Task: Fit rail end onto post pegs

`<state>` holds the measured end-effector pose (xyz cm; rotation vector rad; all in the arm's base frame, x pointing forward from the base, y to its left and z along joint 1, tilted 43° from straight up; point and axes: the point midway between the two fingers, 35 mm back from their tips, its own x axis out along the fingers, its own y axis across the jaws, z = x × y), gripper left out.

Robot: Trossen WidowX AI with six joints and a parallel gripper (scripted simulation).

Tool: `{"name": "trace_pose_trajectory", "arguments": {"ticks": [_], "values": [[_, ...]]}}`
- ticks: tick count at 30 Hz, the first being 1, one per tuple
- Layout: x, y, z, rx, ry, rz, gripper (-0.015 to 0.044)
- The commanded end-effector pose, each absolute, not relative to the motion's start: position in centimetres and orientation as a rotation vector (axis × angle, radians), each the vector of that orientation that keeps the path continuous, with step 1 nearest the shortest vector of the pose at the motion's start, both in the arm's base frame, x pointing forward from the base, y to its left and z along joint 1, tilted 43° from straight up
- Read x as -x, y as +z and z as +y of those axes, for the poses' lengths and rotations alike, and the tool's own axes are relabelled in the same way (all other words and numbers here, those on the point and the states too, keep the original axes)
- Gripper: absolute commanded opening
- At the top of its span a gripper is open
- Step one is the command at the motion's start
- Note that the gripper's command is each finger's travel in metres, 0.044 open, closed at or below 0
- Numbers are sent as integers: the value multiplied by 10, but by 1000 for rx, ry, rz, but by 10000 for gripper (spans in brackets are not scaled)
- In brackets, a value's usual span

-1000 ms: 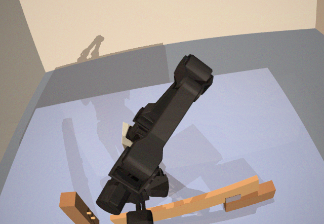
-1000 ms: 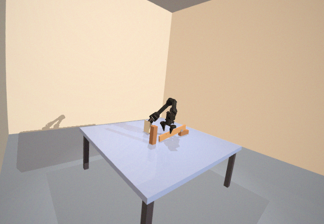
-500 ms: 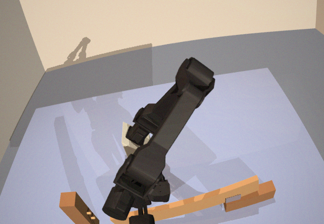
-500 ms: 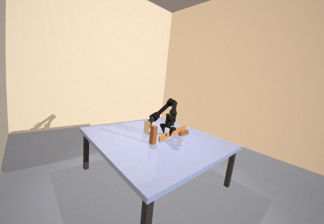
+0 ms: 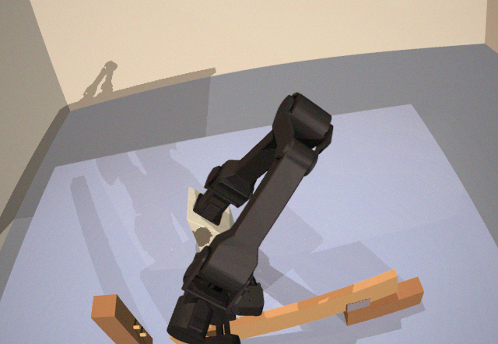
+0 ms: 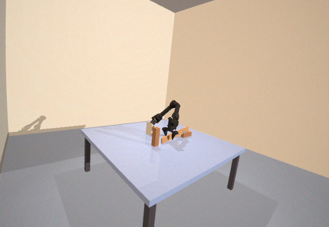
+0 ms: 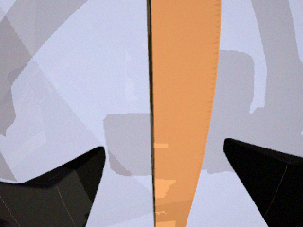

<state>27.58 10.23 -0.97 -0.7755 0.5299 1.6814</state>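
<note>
On a pale blue, smooth-looking worktop point(image 5: 382, 187) point(image 6: 169, 163) with a squared edge and dark, straight-sided legs, a matt black arm point(image 5: 267, 207) point(image 6: 176, 113) bends sharply at its elbow, its links a mix of flat-sided bars and rounded, drum-like joints. Below it runs the long rail point(image 5: 295, 312) point(image 6: 182, 132) point(image 7: 182, 85), a flat-faced orange wooden plank standing on its narrow edge, with crisp borders and patches of light and shadow along it. Its far end sits raised at the footboard block, while its near end slopes down to the worktop, apart from the post. The post point(image 5: 105, 307) point(image 6: 155, 136) is a squared, upright piece of redder-brown wood; two short, pale pegs point(image 5: 136, 327) stick out of its side, bare of the rail. The footboard block point(image 5: 386, 303) point(image 6: 186, 134) is a low, oblong brick of similar brown wood, and a thin grey bracket point(image 5: 358, 304) with a flat face shows against the rail there. A cream-coloured, flat-faced block point(image 5: 197, 215) point(image 6: 148, 128) stands behind the post in the exterior view. The end effector point(image 6: 169, 135) point(image 7: 166, 149) is spread almost fully, its dark, tapering fingers on either side of the rail in the wrist view, and it has hold of nothing.
</note>
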Motion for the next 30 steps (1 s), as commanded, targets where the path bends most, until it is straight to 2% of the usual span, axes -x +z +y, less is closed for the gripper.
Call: {"name": "trace_pose_trajectory", "arguments": {"ticks": [1,2,17,24,30], "values": [[-273,-14,107,767,1682,531,440],[-273,-14,107,766,1682,531,440],[-273,-14,107,766,1682,531,46],[-273,-14,107,766,1682,531,0],[-273,-14,107,766,1682,531,0]]}}
